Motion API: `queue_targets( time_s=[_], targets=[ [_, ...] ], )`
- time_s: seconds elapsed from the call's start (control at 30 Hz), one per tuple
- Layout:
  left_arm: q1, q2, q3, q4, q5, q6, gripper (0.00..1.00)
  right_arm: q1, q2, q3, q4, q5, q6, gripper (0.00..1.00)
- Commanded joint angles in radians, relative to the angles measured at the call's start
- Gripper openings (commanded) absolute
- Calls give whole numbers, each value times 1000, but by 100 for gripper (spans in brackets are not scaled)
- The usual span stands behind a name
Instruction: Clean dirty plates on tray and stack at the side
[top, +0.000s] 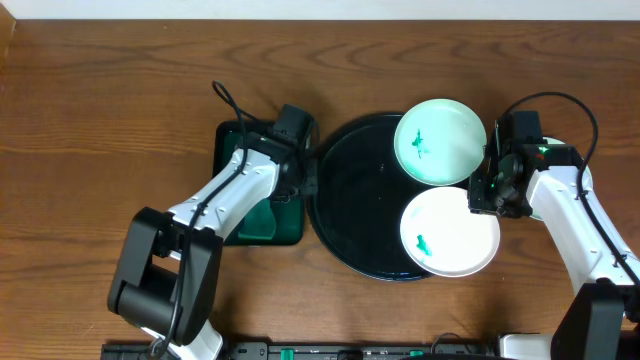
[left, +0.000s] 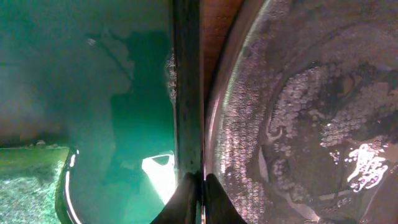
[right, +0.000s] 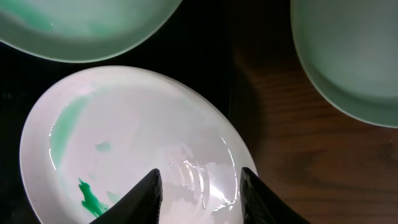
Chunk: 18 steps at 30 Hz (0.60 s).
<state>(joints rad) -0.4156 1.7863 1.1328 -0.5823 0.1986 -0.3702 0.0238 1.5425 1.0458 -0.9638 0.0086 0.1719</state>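
– Where are the plates?

– Two are on the black tray (top: 350, 200), both on its right side. The far plate (top: 440, 142) lies against the tray's far-right rim. The near plate (top: 450, 232) hangs out over the rim towards the tabletop's (top: 100, 100) right and near edges. Only a thin dark gap parts the two, and both carry green smears. A third plate (right: 354, 56) lies on bare wood just right of the tray.

– And the right gripper (right: 202, 193)?

– It is over the near plate's right part with its jaws spread. I cannot tell whether they touch the plate.

– And the left?

– The left gripper (left: 199, 202) has its fingers shut on the green tray's rim. It is at the green tray's right rim, beside the black tray's left rim.

– Where is there room?

– There is broad bare wood left of the green tray and along the far edge. The black tray's left half is bare.
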Motion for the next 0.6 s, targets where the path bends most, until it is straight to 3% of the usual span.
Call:
queue_targets(
  time_s=[0.0, 0.33, 0.47, 0.57],
  targets=[
    [-36, 7, -16, 15, 29, -10, 7, 11, -5, -3, 2, 10, -1, 38],
    [-48, 7, -16, 24, -42, -8, 7, 11, -5, -3, 2, 10, -1, 39],
    [-45, -6, -10, 21, -78, -8, 28, 11, -5, -3, 4, 10, -1, 42],
    [-36, -44, 15, 0, -89, -1, 38, 11, -5, -2, 14, 10, -1, 46]
  ],
)
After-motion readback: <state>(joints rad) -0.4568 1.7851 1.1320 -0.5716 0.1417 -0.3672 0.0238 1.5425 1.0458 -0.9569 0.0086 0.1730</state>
